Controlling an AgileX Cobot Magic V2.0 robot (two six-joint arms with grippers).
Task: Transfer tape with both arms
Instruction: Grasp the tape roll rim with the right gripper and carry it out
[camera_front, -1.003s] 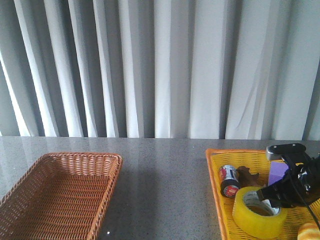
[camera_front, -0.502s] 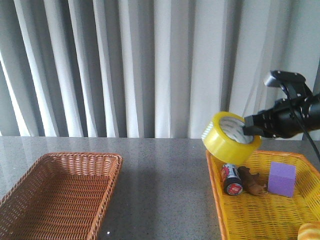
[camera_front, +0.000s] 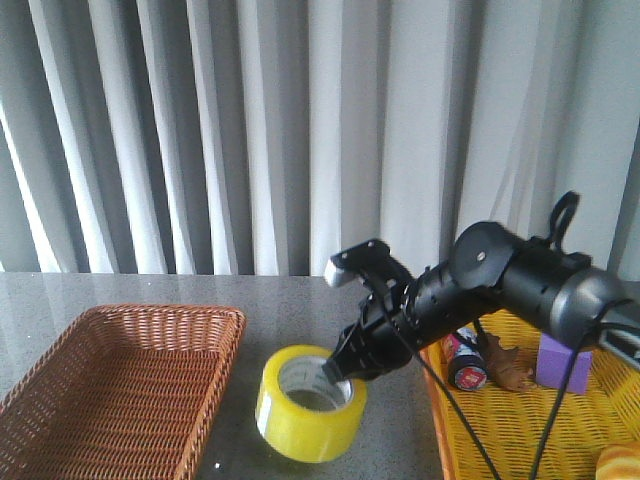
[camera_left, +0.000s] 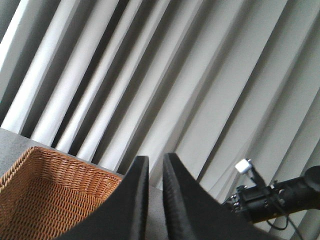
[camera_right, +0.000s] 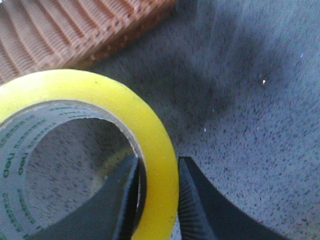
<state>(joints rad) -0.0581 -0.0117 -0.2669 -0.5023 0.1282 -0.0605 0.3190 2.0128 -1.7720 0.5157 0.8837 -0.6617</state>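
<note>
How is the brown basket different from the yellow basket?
The brown woven wicker basket sits on the left of the grey table, and the bright yellow plastic basket sits on the right. The brown one shows nothing inside, while the yellow one holds a purple cube, a small red-and-black can and more. Both are shallow, rectangular and open on top.

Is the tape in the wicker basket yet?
No. The tape is in the air above the table beside the basket, its wall pinched by the right pincer.
</note>
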